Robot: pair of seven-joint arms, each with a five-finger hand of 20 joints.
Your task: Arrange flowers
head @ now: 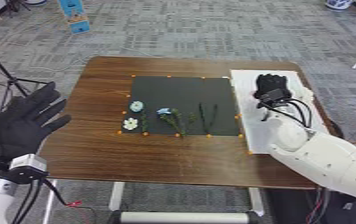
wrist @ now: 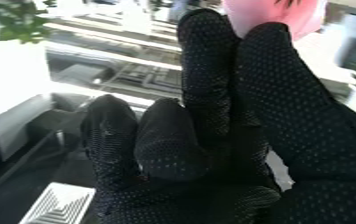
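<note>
Over the white sheet on the right, my right hand [head: 270,86] is shut, its fingers curled. In the right wrist view, a pink thing [wrist: 277,14] appears by the tips of my right hand [wrist: 201,155]; whether they touch is unclear. A dark mat [head: 170,86] holds a light blue flower [head: 136,106], a white flower [head: 131,123], a blue flower with a leafy stem [head: 164,111] and several thin green stems [head: 203,117]. Beyond the table's left edge, my left hand [head: 34,117] is open with its fingers spread.
The white sheet [head: 256,142] lies on the brown table [head: 148,165], right of the mat. A pale thing [head: 306,94] is beside my right wrist. Small orange markers line the mat. A black stand [head: 13,79] rises from the floor at the left.
</note>
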